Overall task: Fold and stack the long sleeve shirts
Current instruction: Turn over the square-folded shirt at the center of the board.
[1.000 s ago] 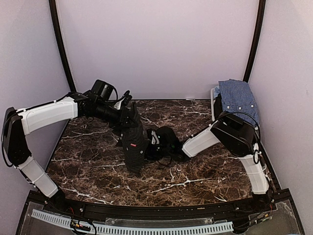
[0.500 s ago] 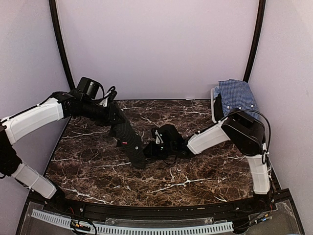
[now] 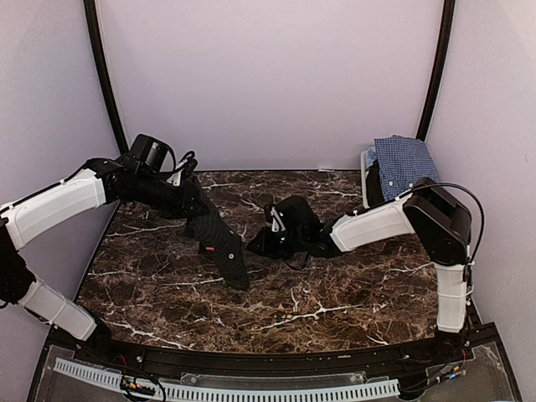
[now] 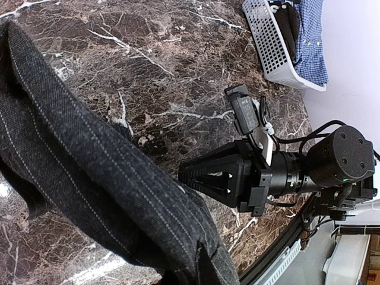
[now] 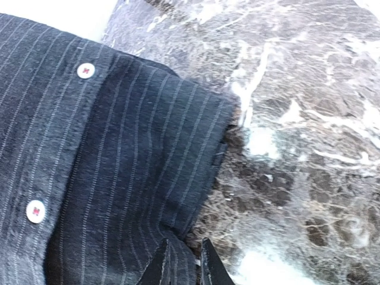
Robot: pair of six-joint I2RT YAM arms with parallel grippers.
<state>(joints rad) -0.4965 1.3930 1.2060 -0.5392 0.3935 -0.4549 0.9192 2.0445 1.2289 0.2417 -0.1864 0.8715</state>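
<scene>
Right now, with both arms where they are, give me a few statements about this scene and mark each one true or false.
1. The black pinstriped shirt lies folded flat on the table. False: it hangs bunched from the left gripper.
2. The blue checked shirt lies over the white basket. True.
3. The right gripper reaches into the white basket. False: it pinches an edge of the black pinstriped shirt mid-table.
4. White buttons show on the black pinstriped shirt. True.

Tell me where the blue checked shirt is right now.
Top view, far right corner: the blue checked shirt is draped over the white basket.
</scene>
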